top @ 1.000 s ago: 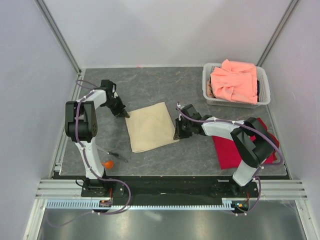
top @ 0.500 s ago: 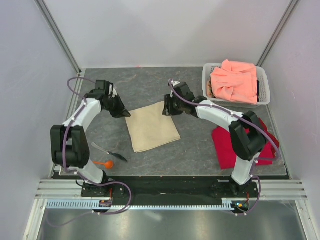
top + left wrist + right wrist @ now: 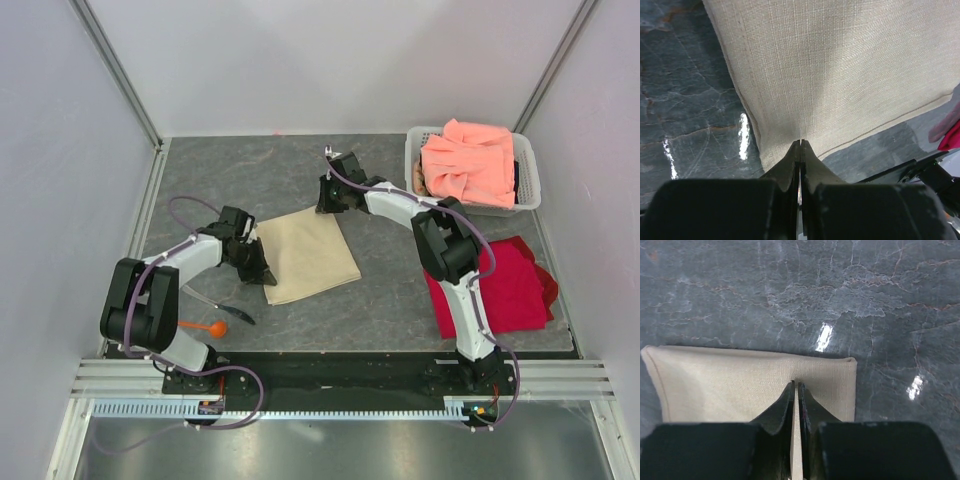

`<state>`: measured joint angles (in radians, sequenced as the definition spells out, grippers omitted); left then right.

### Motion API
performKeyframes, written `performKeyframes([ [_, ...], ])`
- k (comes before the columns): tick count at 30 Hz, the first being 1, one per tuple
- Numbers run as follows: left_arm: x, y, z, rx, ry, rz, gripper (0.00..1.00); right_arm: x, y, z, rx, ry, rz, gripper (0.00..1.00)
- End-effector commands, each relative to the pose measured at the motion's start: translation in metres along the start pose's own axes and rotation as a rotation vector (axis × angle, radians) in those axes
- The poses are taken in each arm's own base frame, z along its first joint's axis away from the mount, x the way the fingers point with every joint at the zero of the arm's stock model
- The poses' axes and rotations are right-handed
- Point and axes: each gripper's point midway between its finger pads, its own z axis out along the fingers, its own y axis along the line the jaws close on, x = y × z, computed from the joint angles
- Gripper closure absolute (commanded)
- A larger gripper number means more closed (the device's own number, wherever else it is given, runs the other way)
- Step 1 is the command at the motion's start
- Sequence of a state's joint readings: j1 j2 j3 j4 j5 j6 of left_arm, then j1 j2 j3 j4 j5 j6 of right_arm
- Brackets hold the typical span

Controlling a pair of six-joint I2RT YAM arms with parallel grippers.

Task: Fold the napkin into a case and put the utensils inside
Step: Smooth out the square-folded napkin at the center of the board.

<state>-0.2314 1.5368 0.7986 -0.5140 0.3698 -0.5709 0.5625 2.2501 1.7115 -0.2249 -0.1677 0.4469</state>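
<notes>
- Napkin (image 3: 308, 252): beige square, lying flat and unfolded near the middle of the surface (image 3: 250, 170), turned slightly askew. The hands are over it near two opposite corners.
- Left arm: upper link upright near its base, forearm reaching low and rightward, wrist tipped down toward the near-left corner of the napkin.
- Left hand (image 3: 265, 274): closed tight. In the wrist view its fingers (image 3: 790, 161) meet with no gap over the cloth near that corner.
- Right arm: stretched far forward and leftward across the surface, elbow out by the basket side, forearm lying low.
- Right hand (image 3: 323, 203): nearly closed at the far-right corner of the napkin. Its fingers (image 3: 784, 407) stand narrow with a thin strip of beige cloth showing between them, just in from the corner hem.
- Spoon (image 3: 206, 327): orange, lying on the surface near the left arm's base, well apart from the napkin.
- Dark utensil (image 3: 230, 313): thin, lying just beside the spoon, between it and the napkin, touching neither hand.
- Basket (image 3: 418, 178): white, in the far-right corner, holding a crumpled pink cloth (image 3: 470, 160).
- Red cloth (image 3: 505, 290): spread on the right side of the surface, partly under the right arm.
</notes>
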Motion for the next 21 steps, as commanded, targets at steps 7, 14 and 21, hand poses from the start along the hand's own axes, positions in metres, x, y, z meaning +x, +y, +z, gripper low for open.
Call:
performKeyframes([
  [7, 0.026, 0.004, 0.029, 0.041, 0.033, -0.035, 0.98, -0.003, -0.013, 0.046, -0.032, -0.012, -0.065, 0.88],
  [14, 0.050, -0.045, 0.038, 0.145, 0.122, 0.006, 0.98, -0.035, 0.002, 0.050, -0.055, -0.056, -0.061, 0.82],
  [21, 0.054, -0.115, 0.014, 0.311, 0.111, 0.098, 0.84, -0.069, -0.015, -0.046, 0.091, -0.086, 0.038, 0.51],
])
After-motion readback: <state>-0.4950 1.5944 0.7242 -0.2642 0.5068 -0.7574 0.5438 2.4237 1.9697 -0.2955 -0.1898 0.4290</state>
